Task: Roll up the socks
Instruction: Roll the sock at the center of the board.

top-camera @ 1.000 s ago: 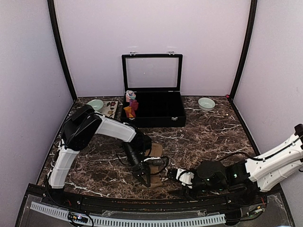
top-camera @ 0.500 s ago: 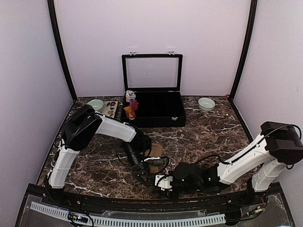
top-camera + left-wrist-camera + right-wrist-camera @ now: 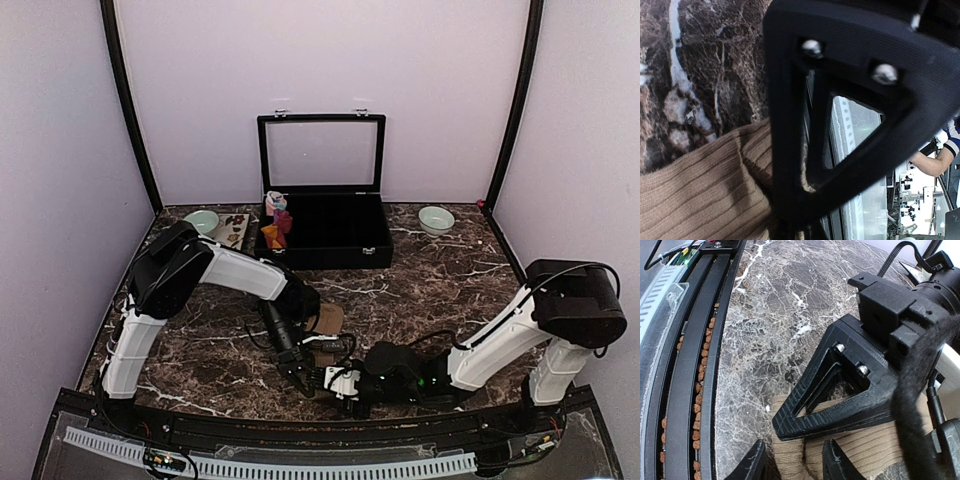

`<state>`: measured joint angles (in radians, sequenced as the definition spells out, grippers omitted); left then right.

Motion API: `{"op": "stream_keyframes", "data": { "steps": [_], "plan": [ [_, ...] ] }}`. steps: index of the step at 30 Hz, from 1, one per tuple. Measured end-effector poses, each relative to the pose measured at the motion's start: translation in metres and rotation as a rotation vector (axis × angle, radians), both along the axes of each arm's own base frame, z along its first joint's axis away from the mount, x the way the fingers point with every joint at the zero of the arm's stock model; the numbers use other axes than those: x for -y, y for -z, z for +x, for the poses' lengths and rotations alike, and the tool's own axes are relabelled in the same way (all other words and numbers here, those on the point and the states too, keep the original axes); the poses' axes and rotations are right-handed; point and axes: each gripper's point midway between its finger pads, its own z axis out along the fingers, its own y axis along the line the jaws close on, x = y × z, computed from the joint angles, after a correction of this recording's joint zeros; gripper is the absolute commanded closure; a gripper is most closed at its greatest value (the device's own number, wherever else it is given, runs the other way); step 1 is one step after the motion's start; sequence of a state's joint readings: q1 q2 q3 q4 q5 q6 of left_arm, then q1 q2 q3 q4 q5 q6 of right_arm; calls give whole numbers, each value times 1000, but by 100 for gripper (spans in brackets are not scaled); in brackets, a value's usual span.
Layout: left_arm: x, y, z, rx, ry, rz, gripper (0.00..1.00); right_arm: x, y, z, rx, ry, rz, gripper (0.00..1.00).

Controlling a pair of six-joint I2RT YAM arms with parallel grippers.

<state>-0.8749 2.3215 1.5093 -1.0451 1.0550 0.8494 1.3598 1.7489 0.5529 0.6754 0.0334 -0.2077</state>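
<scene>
We are seeing the tan sock [image 3: 326,320] lying at the middle of the table [image 3: 440,290] near edge. The left gripper [image 3: 303,381] is pressing its closed-together fingers onto it, and the right gripper [image 3: 792,465] is closing around its end.

One overhead, two wrist close-ups, same sock [image 3: 690,200]

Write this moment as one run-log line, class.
task: roll socks | left end effector: shut on tan sock | right end effector: astride the sock's end, grip unclear
</scene>
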Motion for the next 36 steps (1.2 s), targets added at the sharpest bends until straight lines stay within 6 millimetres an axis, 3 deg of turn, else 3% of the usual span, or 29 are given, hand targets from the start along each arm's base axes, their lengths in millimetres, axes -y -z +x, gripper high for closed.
{"op": "stream_keyframes", "data": {
  "steps": [6, 9, 14, 15, 17, 18, 21, 28, 30, 36],
  "plan": [
    [-1, 0, 0, 5, 3, 4, 98, 7, 10, -4, -29, 1, -9, 84],
    [-1, 1, 0, 13, 8, 8, 90, 10, 13, -4, -48, 13, -7, 91],
    [-3, 1, -1, 7, -2, 29, 59, 10, 13, -3, -72, 34, 10, 100],
    [-5, -1, -1, 3, -7, 34, 49, 10, 13, -3, -76, 36, 12, 100],
    [-6, -6, 0, 7, -15, 38, 20, 9, 14, -3, -88, 43, 16, 100],
    [-6, -10, 0, 9, -20, 40, 12, 9, 14, -3, -95, 48, 17, 100],
    [-5, -22, 3, 49, -23, 30, 3, 8, 15, -3, -110, 57, 22, 100],
    [-23, -23, 17, 285, -18, 41, 1, 6, 16, -1, -145, 84, 29, 100],
    [-42, -20, 31, 447, -31, 93, 1, 6, 16, -1, -161, 87, 27, 100],
    [-77, -25, 65, 709, -109, 166, 1, 1, 16, -2, -228, 86, 16, 100]
  ]
}}
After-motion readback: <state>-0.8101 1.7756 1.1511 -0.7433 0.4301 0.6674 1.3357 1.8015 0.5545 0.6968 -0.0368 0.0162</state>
